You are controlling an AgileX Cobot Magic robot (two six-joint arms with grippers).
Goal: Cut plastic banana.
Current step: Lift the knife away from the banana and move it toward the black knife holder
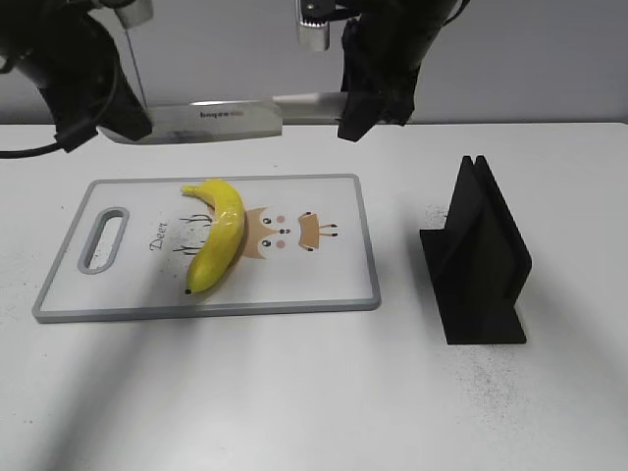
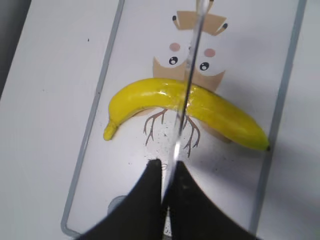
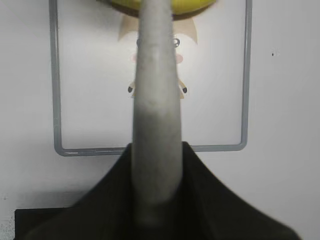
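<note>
Upper parts of both black arms are cut off by the exterior view's top edge. The tip of the broad steel knife blade [image 1: 211, 122] is hidden behind the left black gripper [image 1: 126, 123]; the pale grey handle's [image 1: 312, 104] far end is covered by the right black gripper [image 1: 365, 110].

In left wrist view, the glossy yellow plastic banana [image 2: 220, 116] is crossed at mid-length by the blade's thin edge; whether blade & banana touch can't be told.

In right wrist view, the banana [image 3: 192, 4] is cut off at 12 o'clock, its middle hidden by the blurred handle [image 3: 156, 125]. The black slotted stand [image 3: 27, 220] is only partly seen at 7 o'clock.
</note>
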